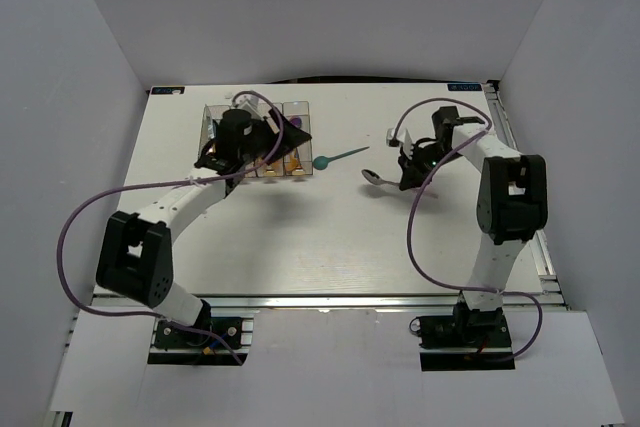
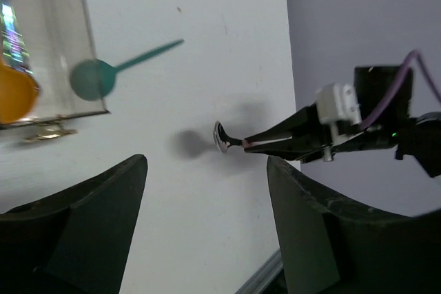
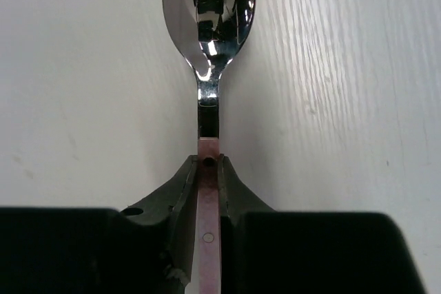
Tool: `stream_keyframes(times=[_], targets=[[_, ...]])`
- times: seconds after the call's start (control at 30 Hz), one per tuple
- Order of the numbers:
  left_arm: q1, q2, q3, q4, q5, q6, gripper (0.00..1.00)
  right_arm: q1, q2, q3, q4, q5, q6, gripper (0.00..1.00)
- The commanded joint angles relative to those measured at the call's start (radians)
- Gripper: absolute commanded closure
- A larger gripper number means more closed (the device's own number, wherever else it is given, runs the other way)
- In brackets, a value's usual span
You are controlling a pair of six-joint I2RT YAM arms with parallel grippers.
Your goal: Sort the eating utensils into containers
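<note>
— White table (image 1: pixel 330 237), grey walls. Right gripper (image 3: pixel 209 169)?
— Clenched on metallic spoon (image 3: pixel 209 12), well right of containers (image 1: pixel 298 112).
— Left gripper (image 2: pixel 207 204)?
— Spread wide, empty, over containers; teal spoon (image 1: pixel 330 159) lying just beside.

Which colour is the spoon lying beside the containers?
The spoon is teal; left wrist view shows it best.

Bright, even light from above fills the scene, and shadows on the white surface (image 1: pixel 330 237) are soft and faint. The bowl of the metal spoon (image 3: pixel 209 5) carries sharp glare and dark reflections. The left fingers (image 2: pixel 76 232) loom dark and slightly blurred, close to the lens.
</note>
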Motion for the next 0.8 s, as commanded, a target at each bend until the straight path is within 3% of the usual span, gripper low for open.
stream_keyframes(times=[0.0, 0.13, 0.3, 0.6, 0.73, 0.77], targets=[[-0.09, 0.051, 0.033, 0.079, 0.018, -0.074, 0.19, 0.056, -0.102, 0.005, 0.03, -0.158, 0.257, 1.0], [-0.165, 0.115, 0.067, 0.079, -0.034, -0.106, 0.21, 0.113, -0.147, -0.004, 0.175, -0.253, 0.681, 1.0], [-0.208, 0.146, 0.089, 0.079, -0.094, -0.138, 0.23, 0.163, -0.127, 0.012, 0.344, -0.313, 1.021, 1.0], [-0.236, 0.198, 0.141, 0.07, -0.129, -0.178, 0.33, 0.26, -0.161, 0.001, 0.511, -0.309, 1.232, 1.0], [-0.24, 0.216, 0.15, 0.068, -0.117, -0.191, 0.44, 0.271, -0.172, -0.01, 0.562, -0.283, 1.278, 1.0], [-0.241, 0.218, 0.149, 0.071, -0.106, -0.198, 0.52, 0.268, -0.175, -0.011, 0.571, -0.276, 1.282, 1.0]])
